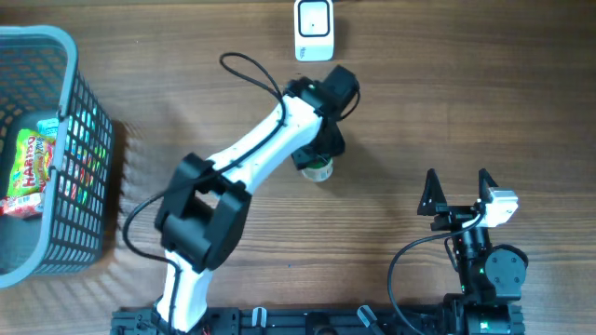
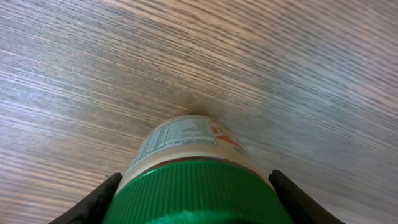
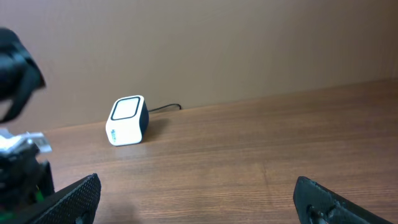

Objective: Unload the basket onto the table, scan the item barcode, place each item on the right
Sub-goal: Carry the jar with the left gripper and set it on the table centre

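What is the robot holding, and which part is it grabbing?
The left gripper holds a small jar, its fingers on either side of the green lid. The right gripper is open and holds nothing.

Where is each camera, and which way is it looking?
Overhead: above the table, looking straight down; left arm reaches the jar, right arm rests, right gripper open.
Left wrist: on the left arm, looking down at the jar's green lid between its fingers.
Right wrist: on the right arm, looking level across the table at the scanner; fingers at bottom corners.
Shared: overhead and right wrist both show the scanner.
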You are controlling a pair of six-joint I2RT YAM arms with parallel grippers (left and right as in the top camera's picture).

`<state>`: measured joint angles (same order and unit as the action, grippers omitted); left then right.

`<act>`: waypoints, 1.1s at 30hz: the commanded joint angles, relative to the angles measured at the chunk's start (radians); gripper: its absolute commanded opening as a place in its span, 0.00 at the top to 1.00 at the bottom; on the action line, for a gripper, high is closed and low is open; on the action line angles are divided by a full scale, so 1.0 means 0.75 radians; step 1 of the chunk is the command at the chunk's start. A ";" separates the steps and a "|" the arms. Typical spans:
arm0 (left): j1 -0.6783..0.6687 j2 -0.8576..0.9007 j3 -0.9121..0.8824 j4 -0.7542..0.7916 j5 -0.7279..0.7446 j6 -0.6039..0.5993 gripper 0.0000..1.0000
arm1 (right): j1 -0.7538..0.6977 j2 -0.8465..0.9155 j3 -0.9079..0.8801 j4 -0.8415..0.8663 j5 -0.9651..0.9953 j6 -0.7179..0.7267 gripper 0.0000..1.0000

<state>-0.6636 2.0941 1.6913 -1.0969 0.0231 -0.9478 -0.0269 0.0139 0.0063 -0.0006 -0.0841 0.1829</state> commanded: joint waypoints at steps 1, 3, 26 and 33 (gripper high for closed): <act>0.010 -0.036 0.004 -0.005 -0.100 0.027 0.43 | 0.011 -0.005 -0.002 0.004 0.014 0.013 0.00; 0.020 -0.044 0.004 -0.006 -0.108 0.028 0.42 | 0.011 -0.005 -0.002 0.004 0.014 0.014 0.00; 0.068 -0.100 -0.129 0.165 -0.173 -0.228 0.00 | 0.011 -0.005 -0.002 0.004 0.014 0.013 0.00; 0.201 -0.444 0.290 -0.227 -0.517 -0.171 0.00 | 0.011 -0.005 -0.002 0.004 0.014 0.013 0.00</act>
<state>-0.5533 1.9469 1.7908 -1.1988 -0.1795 -1.1034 -0.0269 0.0139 0.0063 -0.0006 -0.0841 0.1833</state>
